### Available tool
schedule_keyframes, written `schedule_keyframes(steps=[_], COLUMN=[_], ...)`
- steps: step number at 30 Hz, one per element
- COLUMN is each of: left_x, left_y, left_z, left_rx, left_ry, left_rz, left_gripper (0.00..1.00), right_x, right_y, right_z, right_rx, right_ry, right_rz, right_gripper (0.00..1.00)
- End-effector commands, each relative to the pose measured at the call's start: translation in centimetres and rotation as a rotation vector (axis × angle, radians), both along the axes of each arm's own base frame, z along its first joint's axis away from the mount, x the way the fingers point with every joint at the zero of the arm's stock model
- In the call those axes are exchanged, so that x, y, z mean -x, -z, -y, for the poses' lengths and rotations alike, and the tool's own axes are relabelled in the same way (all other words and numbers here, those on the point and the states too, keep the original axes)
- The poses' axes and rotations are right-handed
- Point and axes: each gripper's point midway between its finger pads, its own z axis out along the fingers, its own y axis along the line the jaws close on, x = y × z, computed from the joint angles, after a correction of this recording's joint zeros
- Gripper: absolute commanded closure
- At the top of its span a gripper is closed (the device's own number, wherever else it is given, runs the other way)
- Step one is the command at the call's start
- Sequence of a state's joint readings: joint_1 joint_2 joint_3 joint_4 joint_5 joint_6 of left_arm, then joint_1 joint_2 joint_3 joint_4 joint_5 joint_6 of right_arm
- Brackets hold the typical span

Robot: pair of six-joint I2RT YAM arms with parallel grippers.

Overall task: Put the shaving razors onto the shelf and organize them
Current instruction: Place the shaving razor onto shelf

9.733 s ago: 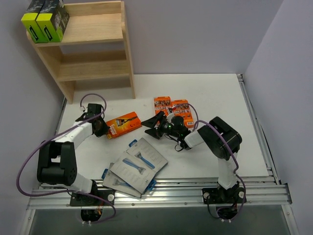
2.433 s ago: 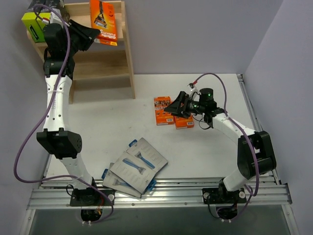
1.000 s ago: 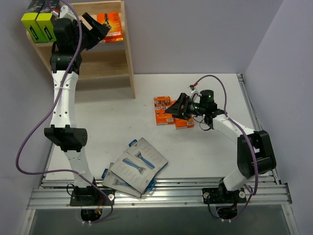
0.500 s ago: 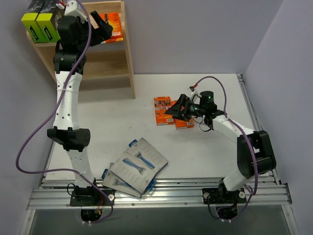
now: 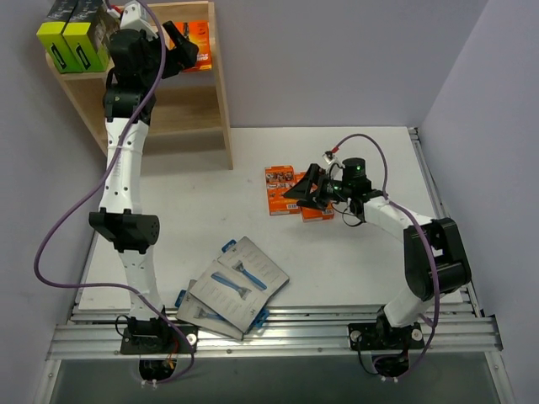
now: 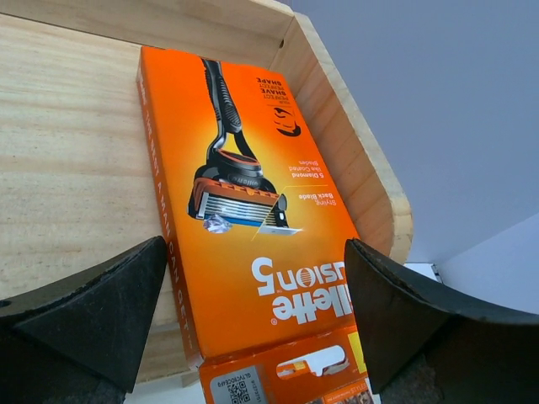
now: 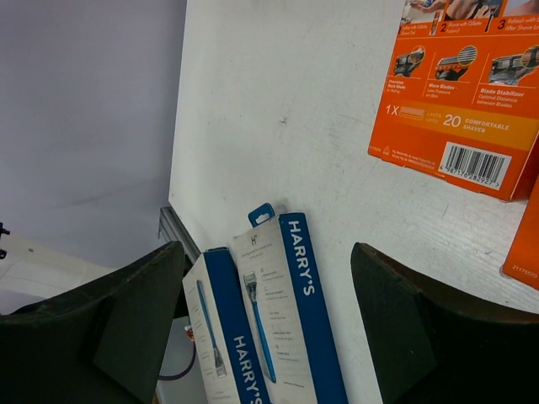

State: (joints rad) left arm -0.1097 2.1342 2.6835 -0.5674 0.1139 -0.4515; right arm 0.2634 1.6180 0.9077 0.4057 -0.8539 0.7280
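**Left gripper wide open at the top tier, right gripper open over the table**

The left gripper (image 5: 184, 49) is up at the light natural-wood two-tier shelf (image 5: 221, 101), and its jaws are spread wide! Between them in the left wrist view lies a flat orange razor pack (image 6: 244, 210), face up on the top tier. It sits close against the right side panel, with its near end at the front edge. The fingers are not pressing on it. At the far left of that tier, two black boxes with lime-green sides (image 5: 74, 34) stand side by side.

Over on the white table (image 5: 362, 151), the right gripper (image 5: 303, 192) hangs low, jaws apart and holding nothing. It hovers right at two more flat orange packs, one (image 5: 279, 189) just left of the fingers and the other (image 5: 316, 210) partly under them. They lie next to each other; whether they touch, I cannot tell.

Down near the front edge, between the two arm bases, the flat grey cards showing a blue razor (image 5: 240, 282) lie in an overlapping heap, well apart from the shelf.
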Motion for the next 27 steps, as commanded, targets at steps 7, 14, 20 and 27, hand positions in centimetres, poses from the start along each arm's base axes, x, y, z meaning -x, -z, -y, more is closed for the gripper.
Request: schedule_keyframes(steps=[7,14,20,27], left_x=[-1.1,-1.5,-2.4,-3.1], left_y=[-2.8,-2.5,-0.5,0.0], left_z=[2.5,2.9,2.9,3.1], left_rx=[0.06,0.069,0.056,0.062], left_ry=[0.12,0.135,0.125,0.133], left_rz=[0.146,0.152,0.113,0.119], left_gripper=[0.05,0.05,0.04,0.04], right_x=[-1.3,-1.8,-2.2,-2.5], right_y=[0.4,1.0,1.2,1.2], right_z=[0.7,0.9,1.0,1.1], right_rx=[-0.013,-0.017,-0.016,-0.015], right_ry=[0.007,0.009,0.01,0.016], right_rz=[0.038,0.025,0.021,0.018], right_gripper=[0.24,0.24,0.24,0.24])
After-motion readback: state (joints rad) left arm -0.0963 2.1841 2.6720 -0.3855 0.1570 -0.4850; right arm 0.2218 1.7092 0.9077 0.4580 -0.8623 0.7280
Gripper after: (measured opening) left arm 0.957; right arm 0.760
